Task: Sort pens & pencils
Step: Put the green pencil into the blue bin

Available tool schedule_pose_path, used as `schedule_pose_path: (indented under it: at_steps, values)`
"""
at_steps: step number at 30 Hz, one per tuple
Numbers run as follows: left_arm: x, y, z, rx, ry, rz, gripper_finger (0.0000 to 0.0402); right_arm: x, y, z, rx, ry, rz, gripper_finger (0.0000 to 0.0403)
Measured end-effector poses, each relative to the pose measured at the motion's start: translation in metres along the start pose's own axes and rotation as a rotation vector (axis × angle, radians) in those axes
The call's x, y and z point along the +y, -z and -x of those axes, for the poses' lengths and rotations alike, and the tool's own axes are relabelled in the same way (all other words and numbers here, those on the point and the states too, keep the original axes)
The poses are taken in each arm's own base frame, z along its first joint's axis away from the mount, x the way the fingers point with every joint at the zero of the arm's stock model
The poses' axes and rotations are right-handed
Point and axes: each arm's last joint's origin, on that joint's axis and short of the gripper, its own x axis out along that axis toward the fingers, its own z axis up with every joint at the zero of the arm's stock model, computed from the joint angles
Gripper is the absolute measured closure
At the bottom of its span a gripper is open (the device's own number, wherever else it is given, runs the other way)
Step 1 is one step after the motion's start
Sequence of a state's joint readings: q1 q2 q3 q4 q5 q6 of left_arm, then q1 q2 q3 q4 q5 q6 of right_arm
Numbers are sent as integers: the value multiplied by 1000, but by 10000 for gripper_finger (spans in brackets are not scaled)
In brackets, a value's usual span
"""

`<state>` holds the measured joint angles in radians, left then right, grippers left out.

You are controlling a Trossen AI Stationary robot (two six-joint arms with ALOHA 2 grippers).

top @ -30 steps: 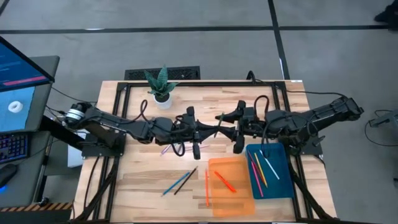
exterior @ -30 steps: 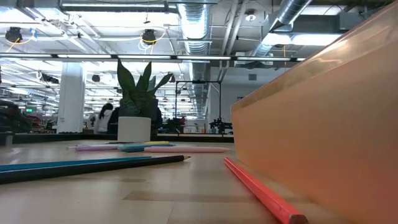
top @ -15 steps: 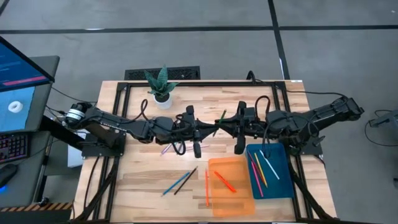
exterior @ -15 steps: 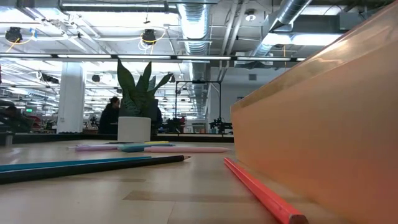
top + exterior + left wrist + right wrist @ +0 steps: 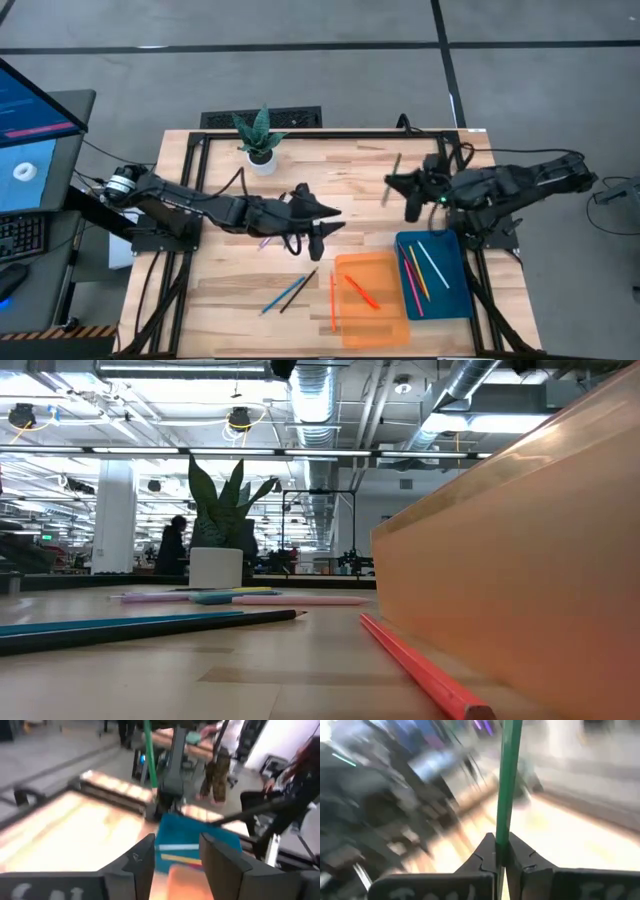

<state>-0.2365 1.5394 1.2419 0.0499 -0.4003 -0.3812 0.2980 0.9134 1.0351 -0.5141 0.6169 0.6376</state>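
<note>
My right gripper (image 5: 391, 182) is shut on a green pencil (image 5: 510, 765) above the table's right half; the same pencil (image 5: 397, 165) shows as a thin line in the high view. My left gripper (image 5: 333, 220) hangs open over the table's middle with nothing between its fingers (image 5: 145, 857). A blue and a black pencil (image 5: 290, 292) lie side by side on the wood near the front. An orange pencil (image 5: 332, 300) lies along the orange tray's left wall. Pink and purple pens (image 5: 266, 241) lie partly under my left arm. My right gripper pinches the green pencil between its two fingers, at a spot (image 5: 502, 834) near the pencil's middle. The fingers come about level from the table's right side and lie across the pencil. The pencil is lifted clear of the table, both its ends standing out past the fingers.
The orange tray (image 5: 385, 320) holds an orange pencil, and the blue tray (image 5: 452, 300) to its right holds several pens. A potted plant (image 5: 259, 140) stands at the far left. In the low view the orange tray's wall (image 5: 520, 550) fills the right side.
My right gripper has shut on the green pencil, which my left gripper was holding out over the table's middle. My left gripper has then opened and tipped down. My right gripper has drawn back toward the table's right edge with the pencil, rolling as it went.
</note>
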Motion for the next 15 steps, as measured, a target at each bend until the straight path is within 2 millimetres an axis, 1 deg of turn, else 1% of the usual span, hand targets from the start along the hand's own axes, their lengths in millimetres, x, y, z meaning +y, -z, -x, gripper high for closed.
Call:
schedule_pose_path:
  at_steps: [2,4,6,8,12,15]
  values:
    - [0,6,1,52,-15,32,247,-10,18,6,172,66,-60,378]
    - [0,12,2,106,-32,59,243,-15,40,12,356,131,-104,378]
    - [0,19,4,160,-51,78,242,-13,64,17,507,159,-148,378]
    - [-1,25,7,217,-59,89,244,-4,89,21,615,151,-179,378]
    - [-7,34,12,303,-39,103,252,17,134,38,711,112,-280,378]
    - [-10,39,16,342,-31,107,256,20,162,50,727,202,-363,378]
